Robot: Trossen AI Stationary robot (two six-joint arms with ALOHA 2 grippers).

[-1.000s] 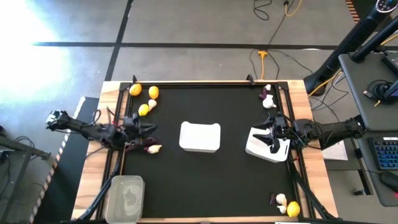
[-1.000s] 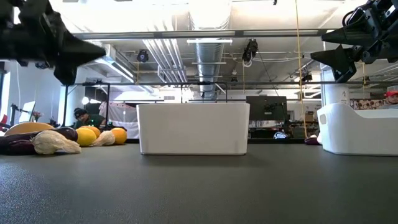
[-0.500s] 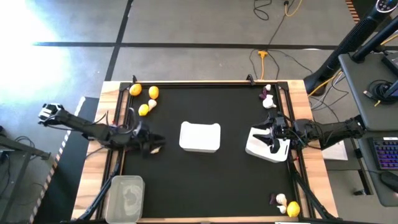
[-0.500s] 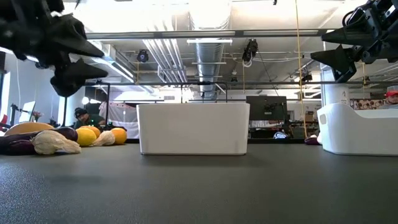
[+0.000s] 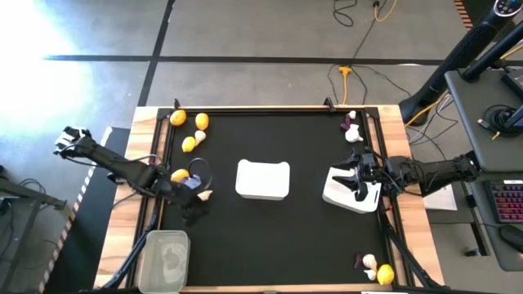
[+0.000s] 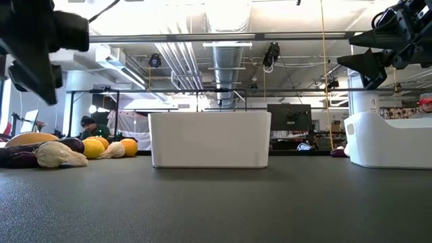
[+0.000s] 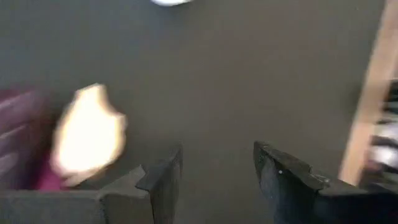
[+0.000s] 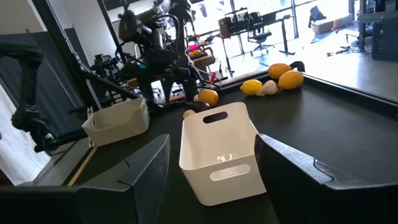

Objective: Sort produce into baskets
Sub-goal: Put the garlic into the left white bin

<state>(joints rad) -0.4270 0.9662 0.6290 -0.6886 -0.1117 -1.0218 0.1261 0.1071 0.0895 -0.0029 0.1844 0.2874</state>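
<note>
My left gripper (image 5: 194,214) (image 7: 217,174) is open and tipped down over bare black mat at the table's left. A white garlic bulb (image 7: 87,140) (image 5: 204,194) and dark purple vegetables (image 5: 193,184) lie just beside its fingers, untouched, and a lemon (image 5: 179,174) lies a little farther back. Two white baskets stand at the centre (image 5: 263,180) and right (image 5: 341,196). The clear tub (image 5: 164,260) sits at the near left corner. My right gripper (image 5: 357,181) (image 8: 214,171) hangs open and level above the right basket.
More lemons (image 5: 189,131) and a garlic bulb (image 5: 199,135) lie at the far left. Garlic and a purple piece (image 5: 352,128) lie at the far right. A lemon (image 5: 386,274), a garlic bulb and a purple piece lie at the near right corner. Wooden edges frame the mat.
My left gripper has stayed open. It has moved toward the table's near edge and a little to the right, past the garlic and purple pieces, and has tipped from nearly level to pointing steeply down. The produce lies where it was.
</note>
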